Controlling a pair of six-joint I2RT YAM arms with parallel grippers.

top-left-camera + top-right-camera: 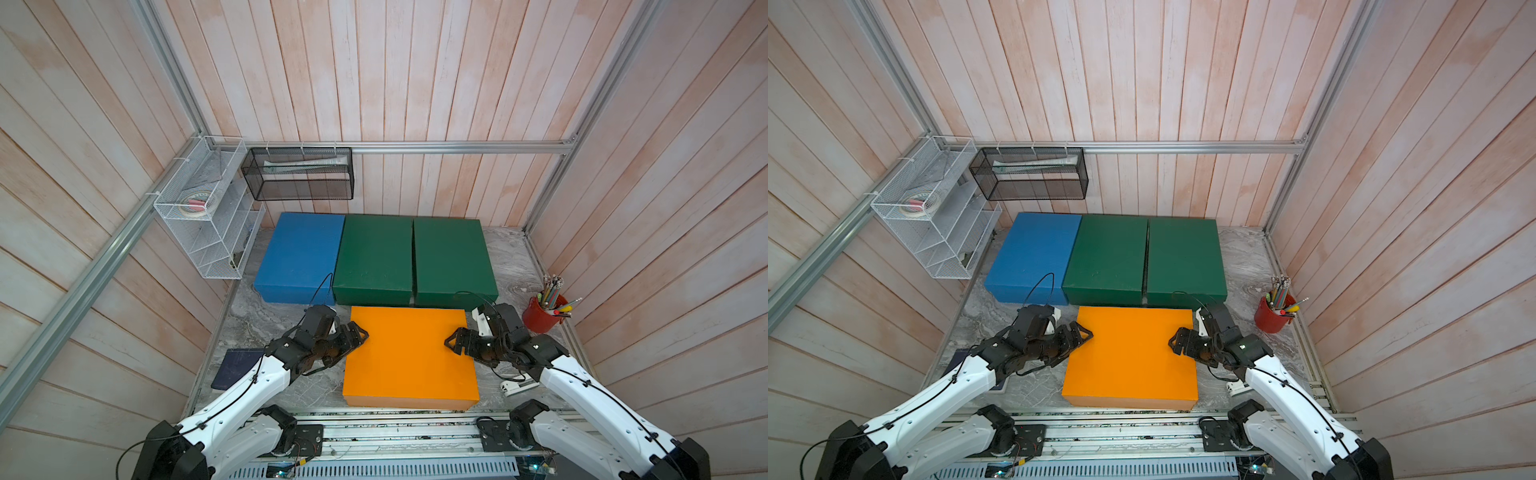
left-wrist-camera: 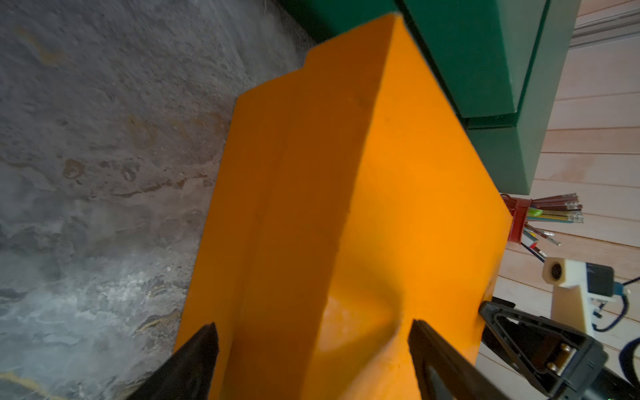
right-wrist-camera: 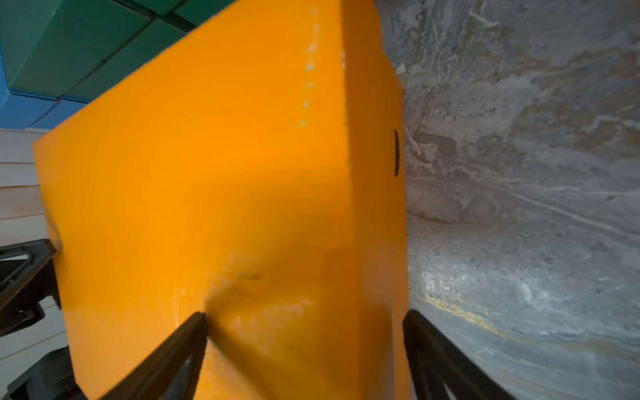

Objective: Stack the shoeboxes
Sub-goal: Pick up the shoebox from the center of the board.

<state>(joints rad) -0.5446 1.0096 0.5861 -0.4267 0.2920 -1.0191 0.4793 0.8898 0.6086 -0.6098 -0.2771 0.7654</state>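
Observation:
The orange shoebox [image 1: 409, 357] lies flat at the table's front, lid on. Behind it, in a row along the back wall, stand the blue shoebox [image 1: 299, 253] and two dark green shoeboxes [image 1: 374, 257] [image 1: 451, 257]. My left gripper [image 1: 362, 332] is at the orange box's left end and my right gripper [image 1: 449, 343] at its right end. Both are open wide, each straddling the box's height. In the left wrist view the gripper [image 2: 311, 323] has one finger over the lid and one by the base. The right gripper [image 3: 304, 313] stands likewise, one fingertip [image 3: 199, 322] at a dent in the lid.
A red cup of pencils [image 1: 542, 318] stands right of the orange box, with a white stapler [image 1: 519, 384] under the right arm. A dark notebook [image 1: 235, 365] lies at the front left. A white wire rack [image 1: 208, 216] and a black mesh basket [image 1: 299, 174] hang on the walls.

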